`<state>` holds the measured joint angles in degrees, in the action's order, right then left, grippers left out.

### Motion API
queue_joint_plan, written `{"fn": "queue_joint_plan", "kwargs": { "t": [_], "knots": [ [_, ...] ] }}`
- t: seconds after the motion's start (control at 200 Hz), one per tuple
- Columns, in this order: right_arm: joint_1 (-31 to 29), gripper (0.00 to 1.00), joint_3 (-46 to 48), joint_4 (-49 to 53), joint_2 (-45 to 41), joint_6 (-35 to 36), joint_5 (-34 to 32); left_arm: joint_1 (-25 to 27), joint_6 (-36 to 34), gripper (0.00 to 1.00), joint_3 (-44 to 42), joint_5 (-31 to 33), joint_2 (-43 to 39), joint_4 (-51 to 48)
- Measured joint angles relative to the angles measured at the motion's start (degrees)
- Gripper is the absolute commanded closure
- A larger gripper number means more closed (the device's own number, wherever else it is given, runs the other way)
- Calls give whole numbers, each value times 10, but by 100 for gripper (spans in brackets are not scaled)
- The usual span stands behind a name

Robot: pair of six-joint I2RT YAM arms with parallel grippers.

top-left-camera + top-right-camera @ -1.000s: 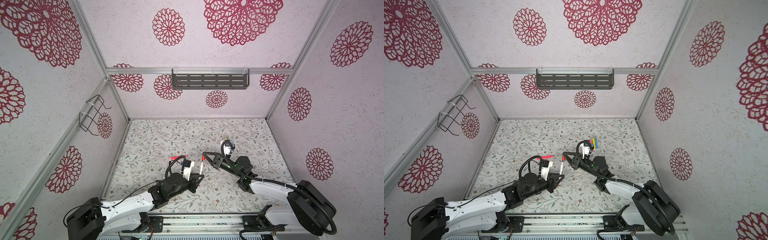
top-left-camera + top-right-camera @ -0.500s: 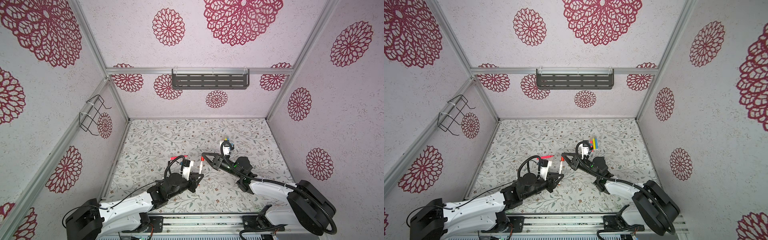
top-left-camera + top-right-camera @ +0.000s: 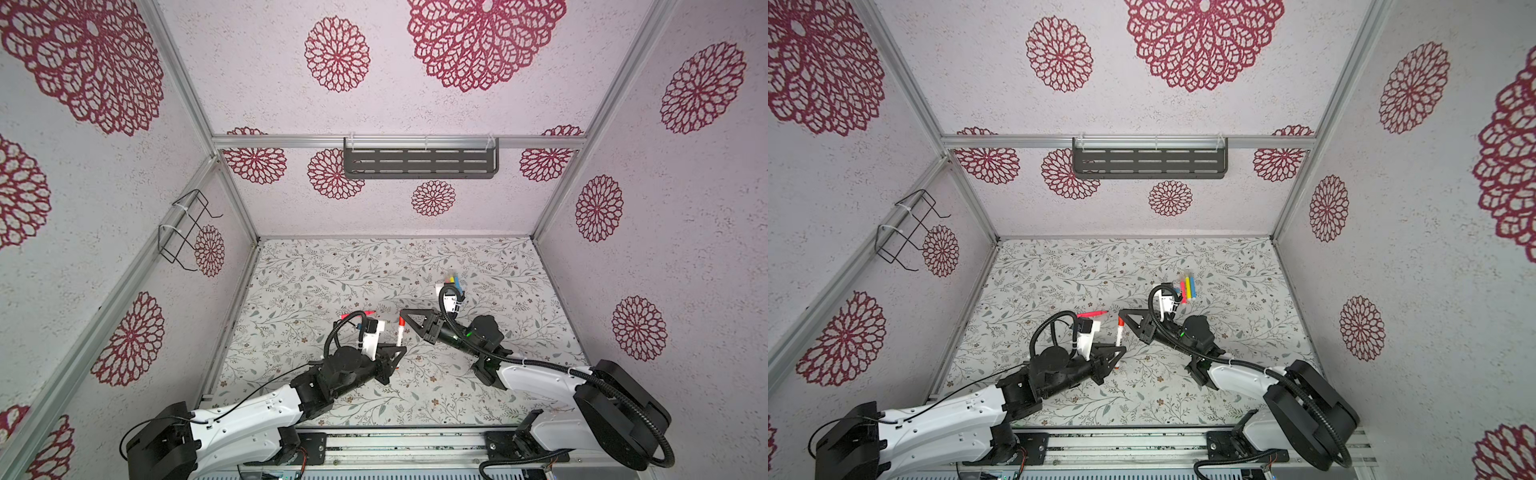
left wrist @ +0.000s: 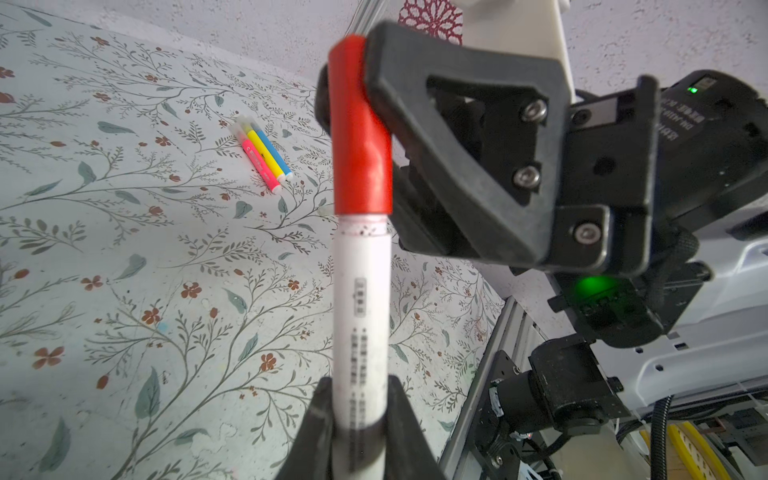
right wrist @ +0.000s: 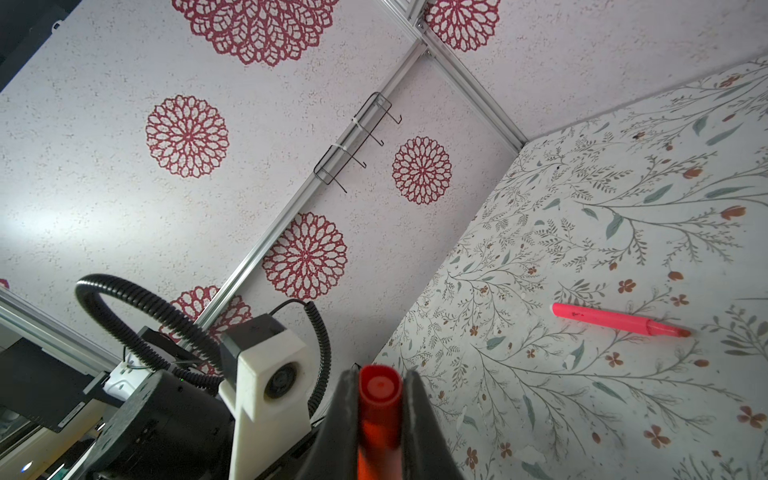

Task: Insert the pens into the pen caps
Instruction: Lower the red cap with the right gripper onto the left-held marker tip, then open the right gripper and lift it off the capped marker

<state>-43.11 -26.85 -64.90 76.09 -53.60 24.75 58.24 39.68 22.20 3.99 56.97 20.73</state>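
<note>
A white-barrelled pen (image 4: 360, 311) stands upright between the two arms, and my left gripper (image 4: 360, 399) is shut on its lower barrel. A red pen cap (image 4: 360, 141) sits on the pen's upper end, its rim against the white barrel. My right gripper (image 5: 379, 390) is shut on that red cap (image 5: 379, 399). In both top views the pen (image 3: 400, 332) (image 3: 1119, 332) rises from the left gripper (image 3: 398, 351) (image 3: 1120, 351) to the right gripper (image 3: 402, 313) (image 3: 1121, 312). A pink pen (image 5: 615, 320) lies uncapped on the table.
Pink, yellow and blue pens (image 3: 1188, 288) (image 4: 264, 156) lie side by side on the floral table behind the right arm. The pink pen (image 3: 1092, 313) lies just behind the left wrist camera. A metal rail (image 3: 374, 444) runs along the table's front edge.
</note>
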Motion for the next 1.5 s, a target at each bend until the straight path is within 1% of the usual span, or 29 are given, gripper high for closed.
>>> {"fn": "queue_joint_plan", "kwargs": {
  "t": [0.17, 0.35, 0.49, 0.665, 0.891, 1.096, 1.231, 1.351, 1.501],
  "knots": [
    [-5, 97, 0, -4, 0, 2, 6, 0, 0, 100, -5, 0, -15, -9],
    [-12, 92, 0, -1, 0, 19, 5, 1, -2, 100, -6, -1, -20, -17],
    [-16, 87, 0, 22, -5, 41, 3, 2, -2, 100, -6, -1, -20, -28],
    [-21, 85, 0, 78, -39, 69, -6, 5, -6, 100, -6, -3, -20, -31],
    [-28, 76, 0, 140, -78, 99, -19, 9, -18, 100, -6, -11, -20, -31],
    [-44, 65, 0, 187, -81, 113, 15, 4, -18, 100, -3, 4, -18, -20],
    [-45, 58, 0, 204, -86, 120, 16, 4, -18, 100, -1, 8, -16, -17],
    [-45, 52, 2, 227, -115, 126, 10, 4, -18, 100, -1, 10, -16, -17],
    [-44, 46, 2, 274, -174, 141, -10, 4, -17, 100, -1, 10, -20, -17]
  ]
}}
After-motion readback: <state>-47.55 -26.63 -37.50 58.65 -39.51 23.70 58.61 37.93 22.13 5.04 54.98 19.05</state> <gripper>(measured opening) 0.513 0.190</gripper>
